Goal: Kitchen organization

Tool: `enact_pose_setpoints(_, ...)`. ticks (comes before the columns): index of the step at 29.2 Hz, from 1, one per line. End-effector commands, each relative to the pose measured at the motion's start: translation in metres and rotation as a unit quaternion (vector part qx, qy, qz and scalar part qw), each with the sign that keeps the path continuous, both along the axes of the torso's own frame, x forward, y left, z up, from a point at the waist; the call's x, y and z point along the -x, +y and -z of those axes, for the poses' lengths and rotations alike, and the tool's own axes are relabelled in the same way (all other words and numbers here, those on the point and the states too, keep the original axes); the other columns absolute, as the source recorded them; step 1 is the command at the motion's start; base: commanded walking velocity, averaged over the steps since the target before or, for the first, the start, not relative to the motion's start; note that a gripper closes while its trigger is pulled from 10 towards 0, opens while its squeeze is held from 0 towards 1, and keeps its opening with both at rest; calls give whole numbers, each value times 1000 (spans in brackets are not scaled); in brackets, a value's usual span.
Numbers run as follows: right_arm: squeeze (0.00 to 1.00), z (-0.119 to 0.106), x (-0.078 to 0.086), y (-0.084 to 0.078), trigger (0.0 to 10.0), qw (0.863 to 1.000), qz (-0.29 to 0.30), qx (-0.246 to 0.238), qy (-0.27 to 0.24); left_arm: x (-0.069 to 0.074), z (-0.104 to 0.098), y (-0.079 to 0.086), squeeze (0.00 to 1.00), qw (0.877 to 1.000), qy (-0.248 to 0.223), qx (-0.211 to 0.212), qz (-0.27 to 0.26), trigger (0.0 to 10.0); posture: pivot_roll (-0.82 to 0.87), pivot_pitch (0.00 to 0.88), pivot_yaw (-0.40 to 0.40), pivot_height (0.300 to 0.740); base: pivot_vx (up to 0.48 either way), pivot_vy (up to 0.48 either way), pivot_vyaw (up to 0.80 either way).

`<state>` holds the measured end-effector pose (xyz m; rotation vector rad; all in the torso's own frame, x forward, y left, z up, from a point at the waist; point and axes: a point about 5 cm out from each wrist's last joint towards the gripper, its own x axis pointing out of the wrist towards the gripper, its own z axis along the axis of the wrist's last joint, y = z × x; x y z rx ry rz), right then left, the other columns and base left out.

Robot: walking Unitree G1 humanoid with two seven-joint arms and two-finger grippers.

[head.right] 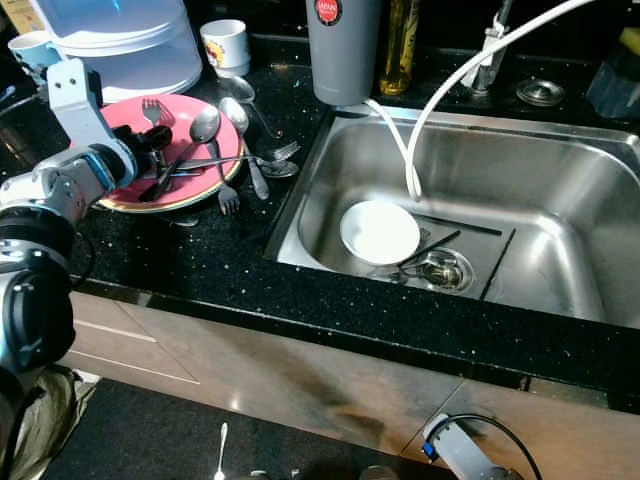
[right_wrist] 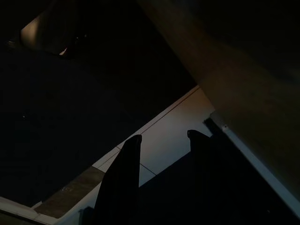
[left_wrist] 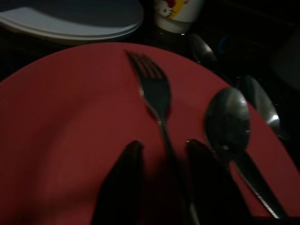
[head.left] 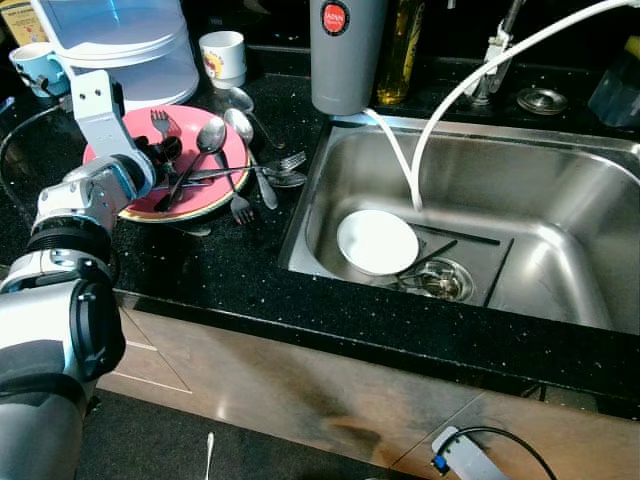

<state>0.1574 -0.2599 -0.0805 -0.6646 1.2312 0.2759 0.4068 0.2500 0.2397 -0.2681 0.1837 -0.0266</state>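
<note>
Two arms belong to this robot, and the left gripper (left_wrist: pixel 161 152) is at work over the pink plate (head.left: pixel 135 198), which sits near the left end of the black counter (head.left: pixel 230 285), a short way back from its front edge. Its two black fingers (left_wrist: pixel 123 180) stand narrowly apart with the handle of a fork (left_wrist: pixel 152 91) running between them; the wrist view does not show whether they press on it. The fork's tines point toward the plate's far rim. Just beside it on the plate lies a large spoon (head.left: pixel 210 135), bowl up, and more cutlery (head.left: pixel 265 175) fans off the plate's right rim onto the counter, reaching almost to the left lip of the steel sink (head.left: pixel 560 270).

Behind the plate a white lidded container (head.left: pixel 130 45) and two mugs (head.left: pixel 223 57) crowd the back left corner, so the open counter is the strip along the front edge. A grey tumbler (head.left: pixel 345 60) stands at the sink's back left corner, beside a bottle of oil (head.left: pixel 400 50).

Inside the sink a white bowl (head.left: pixel 377 241) rests near the left wall next to the drain (head.left: pixel 440 280), under a white hose (head.left: pixel 440 110); the basin's right half is bare.

The right gripper (right_wrist: pixel 161 154) hangs idle in shadow, fingers slightly parted, with floor behind.
</note>
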Motion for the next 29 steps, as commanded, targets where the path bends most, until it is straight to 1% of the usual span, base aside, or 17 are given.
enact_pose_setpoints(1,0,1,2,0,10000,1000,12,-4,-2,5,18,9,0,999,49,5,-19,0,-43,103,55,740,0,0,0)
enact_pose_setpoints(4,0,1,2,1,10000,1000,13,-3,-4,6,19,13,0,998,52,10,-29,0,-39,100,58,740,0,0,0)
enact_pose_setpoints(9,0,1,2,1,10000,1000,16,-4,-6,7,19,13,0,998,56,9,-28,0,-37,99,58,740,0,0,0)
enact_pose_setpoints(15,0,1,1,2,10000,1000,17,-5,-8,7,17,13,0,998,60,-4,-19,0,-32,98,60,740,0,0,0)
enact_pose_setpoints(20,0,1,1,2,10000,1000,19,-5,-9,5,11,14,0,999,49,-14,-19,0,-30,98,60,740,0,0,0)
enact_pose_setpoints(22,0,1,1,2,10000,1000,19,-6,-9,3,1,13,0,999,24,-22,-18,0,-30,98,60,740,0,0,0)
enact_pose_setpoints(24,0,1,1,2,10000,1000,19,-6,-10,1,-12,13,0,999,-13,-33,-17,0,-30,96,60,740,0,0,0)
enact_pose_setpoints(25,0,1,1,2,10000,1000,19,-6,-10,0,-28,13,0,998,-52,-41,-19,0,-30,96,60,740,0,0,0)
enact_pose_setpoints(26,0,1,1,2,10000,1000,19,-6,-10,-1,-37,13,0,996,-74,-44,-20,0,-30,96,60,740,0,0,0)
enact_pose_setpoints(29,0,1,1,2,10000,1000,19,-7,-10,-1,-52,12,0,992,-109,-53,-18,0,-30,93,57,740,0,0,0)
